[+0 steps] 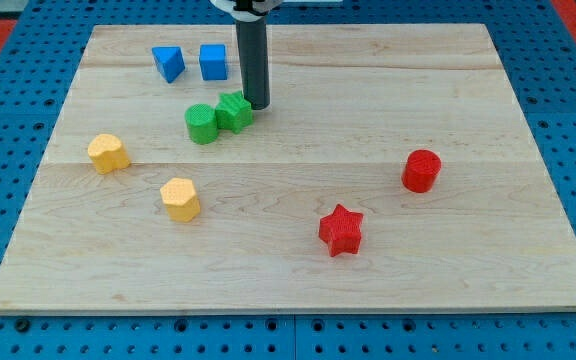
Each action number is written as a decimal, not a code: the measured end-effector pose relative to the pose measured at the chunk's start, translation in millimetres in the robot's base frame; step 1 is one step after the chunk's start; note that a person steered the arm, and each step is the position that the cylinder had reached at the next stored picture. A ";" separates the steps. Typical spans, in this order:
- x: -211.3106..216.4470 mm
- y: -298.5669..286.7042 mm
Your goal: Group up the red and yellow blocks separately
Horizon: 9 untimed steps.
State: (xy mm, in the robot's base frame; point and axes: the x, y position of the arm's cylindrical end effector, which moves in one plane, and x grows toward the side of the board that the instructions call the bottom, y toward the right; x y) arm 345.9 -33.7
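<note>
My tip [256, 105] rests on the wooden board near the view's top centre, just right of a green star block [234, 112]. A yellow block [108, 153] sits at the view's left. A yellow hexagon block [180, 198] lies to its lower right, a short gap apart. A red cylinder [421, 170] stands at the view's right. A red star block [341, 230] lies to its lower left, well apart. The tip is far from all red and yellow blocks.
A green cylinder [201, 124] touches the green star on its left. A blue triangle block [168, 63] and a blue cube [213, 62] sit near the board's top edge, left of the rod. The wooden board [528, 260] lies on a blue pegboard.
</note>
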 end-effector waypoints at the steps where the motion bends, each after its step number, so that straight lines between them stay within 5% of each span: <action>1: 0.1 87.0; 3: 65.8 199.9; 5: 148.4 143.6; 7: 192.9 158.9; 9: 169.0 151.8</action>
State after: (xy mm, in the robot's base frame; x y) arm 514.9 118.1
